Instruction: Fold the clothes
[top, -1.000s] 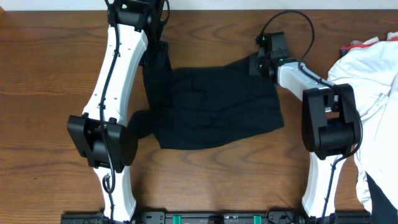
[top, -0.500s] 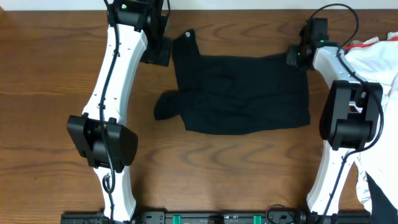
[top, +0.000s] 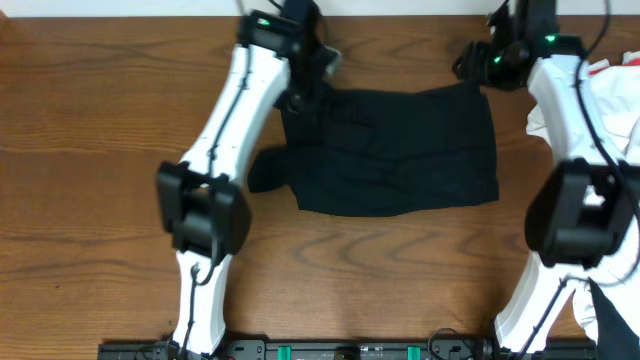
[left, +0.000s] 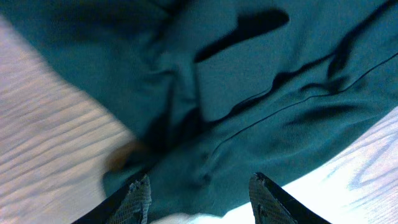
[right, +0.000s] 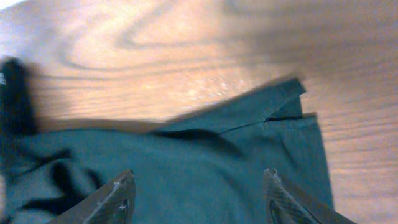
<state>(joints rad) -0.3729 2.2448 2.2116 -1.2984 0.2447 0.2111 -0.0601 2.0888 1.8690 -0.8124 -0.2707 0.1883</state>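
Shirt: your black shirt (top: 400, 150) lies spread on the wooden table (top: 80, 150), at the far middle between the two arms. A bunched bit sticks out at its left edge.
Left gripper (left: 200, 198): fingers spread with nothing between them, hanging over the shirt's far left corner.
Right gripper (right: 200, 200): also spread and empty, above the shirt's far right corner.
Hidden from above: the left arm covers the far left corner, and you cannot pick out either gripper's fingertips against the dark housings.
Only in the wrist views: the left one shows you creases, a seam line and a folded flap. The right one shows the cloth's edge with a small split at the corner.
Hard to make out: both wrist pictures are blurred, so fine detail on the fabric is unreadable.
Cut off: a white cloth heap (top: 615, 110) runs past the right edge, partly behind the right arm.
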